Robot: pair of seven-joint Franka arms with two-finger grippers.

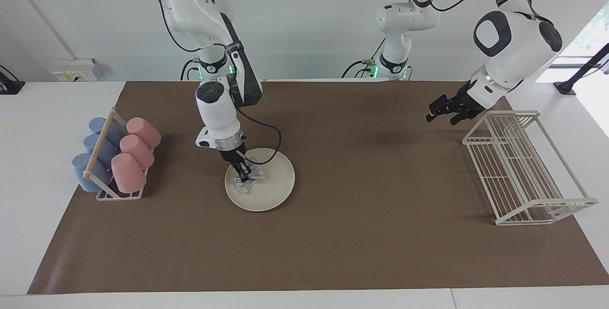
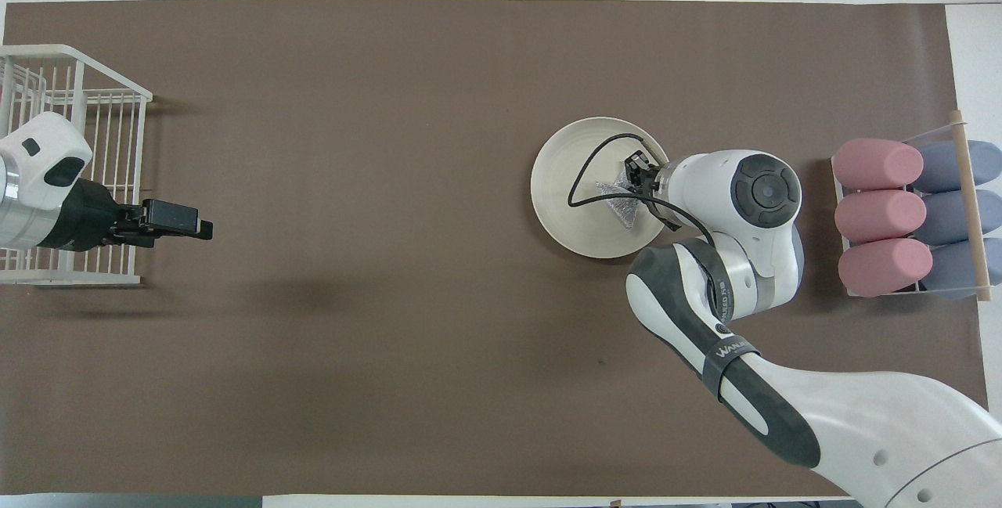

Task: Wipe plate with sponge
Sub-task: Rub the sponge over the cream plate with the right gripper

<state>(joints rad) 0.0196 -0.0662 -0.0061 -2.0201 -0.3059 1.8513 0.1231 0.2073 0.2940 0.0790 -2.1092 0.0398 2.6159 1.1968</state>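
A: How do the two arms look?

B: The right arm (image 1: 216, 104) and the left arm (image 1: 511, 37) have glossy white shells with rounded joints. Each shows a round dark grey cap on one joint, and a dark band with white letters.

A: Any cables?

B: Yes, thin black cables run along both arms. A small green light glows at each base.

A: And the ends?

B: The right gripper (image 1: 243, 174) and the left gripper (image 1: 440, 113) are black.
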